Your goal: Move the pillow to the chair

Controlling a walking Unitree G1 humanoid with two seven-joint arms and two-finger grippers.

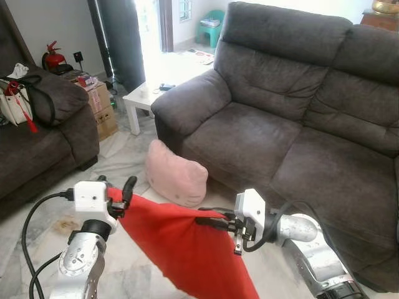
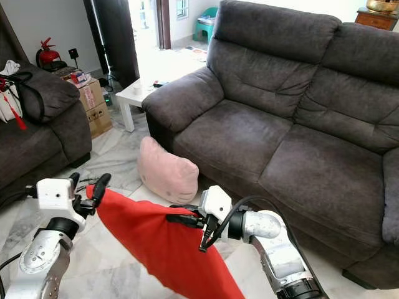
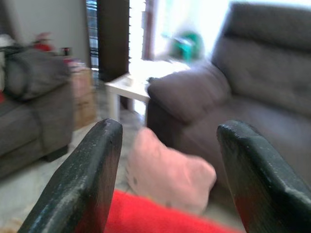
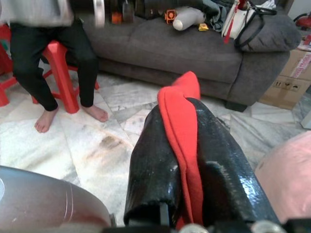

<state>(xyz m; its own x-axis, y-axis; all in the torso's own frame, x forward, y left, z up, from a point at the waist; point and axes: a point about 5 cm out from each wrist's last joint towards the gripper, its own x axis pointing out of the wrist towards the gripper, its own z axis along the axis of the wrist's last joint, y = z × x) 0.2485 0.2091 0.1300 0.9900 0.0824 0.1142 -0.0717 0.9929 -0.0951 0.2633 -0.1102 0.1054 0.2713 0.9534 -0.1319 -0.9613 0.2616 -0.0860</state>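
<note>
A flat red fabric pillow [image 1: 181, 243] is held aloft, pinched by the clenched right end effector [image 1: 209, 220]; the left end effector [image 1: 121, 190] is spread at its corner. Placement on a chair is judged outstanding.

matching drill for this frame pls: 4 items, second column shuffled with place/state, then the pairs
Things:
1. Pink cat-face pillow
2. Red cloth
3. Red fire extinguisher
4. Small white table

Places or states:
A. held by the right gripper
B. beside the sofa arm, near the bright doorway
C. on the marble floor against the sofa front
D. by the back wall, behind the left sofa

Pairs: 1-C, 2-A, 3-D, 4-B
</note>
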